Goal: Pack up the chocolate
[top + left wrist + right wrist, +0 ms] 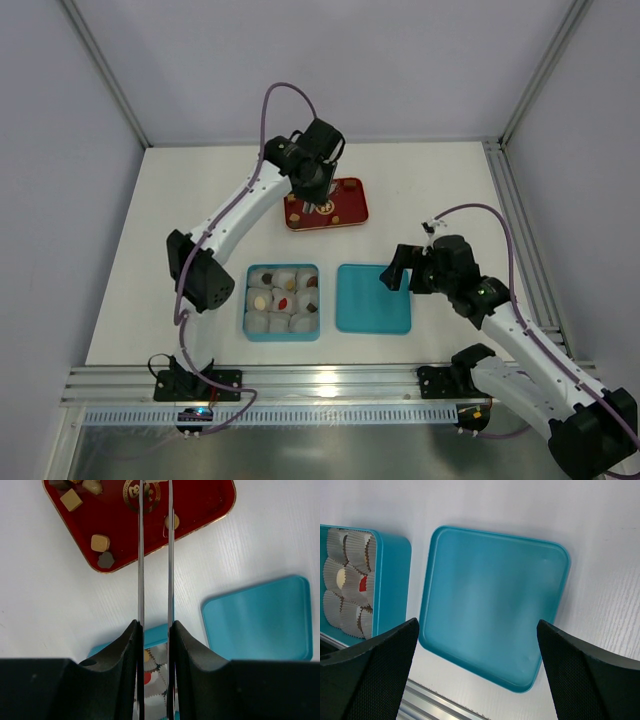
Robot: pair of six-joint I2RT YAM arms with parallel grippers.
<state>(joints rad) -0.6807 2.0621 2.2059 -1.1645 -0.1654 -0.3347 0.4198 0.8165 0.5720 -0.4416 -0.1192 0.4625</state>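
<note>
Small chocolate pieces lie on a red tray: a tan cube, a tan piece, a dark heart-shaped piece and a cream piece. My left gripper hovers over the tray, shut on metal tweezers. The blades stand slightly apart and their tips are out of view. A blue box holds white paper cups, some with chocolates such as a red one. My right gripper is open and empty over the blue lid.
The blue lid lies flat just right of the box, and also shows in the left wrist view. The box's side shows in the right wrist view. An aluminium rail runs along the near table edge. Walls close in the left, back and right.
</note>
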